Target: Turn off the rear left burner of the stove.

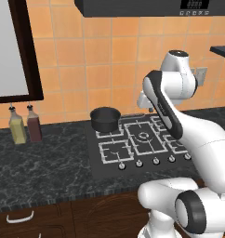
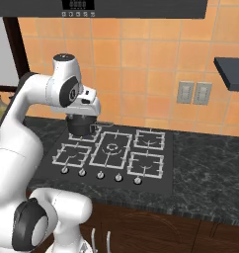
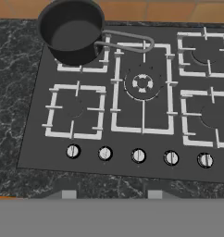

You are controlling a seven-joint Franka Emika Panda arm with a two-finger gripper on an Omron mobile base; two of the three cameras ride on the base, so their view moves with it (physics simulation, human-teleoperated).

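Note:
The stove (image 3: 36,143) is a black glass cooktop with five grey grates and a front row of silver knobs (image 3: 139,155). A dark pot (image 3: 73,32) with a wire handle sits on the rear left burner (image 3: 81,68), so only the front bars of that grate show. In the left base view the pot (image 1: 105,118) stands at the stove's (image 1: 98,168) far left. My gripper (image 3: 111,194) hovers above the stove's front edge, looking down on the knobs. It is open, its two tips wide apart with nothing between them. My hand (image 2: 89,105) hangs in front of the pot (image 2: 79,126).
Two bottles (image 1: 17,126) (image 1: 34,123) stand on the dark marble counter (image 1: 44,162) left of the stove. The tiled wall rises close behind, with wall outlets (image 2: 193,92). A range hood (image 2: 106,7) hangs overhead, and a dark shelf (image 2: 231,69) juts out at the right.

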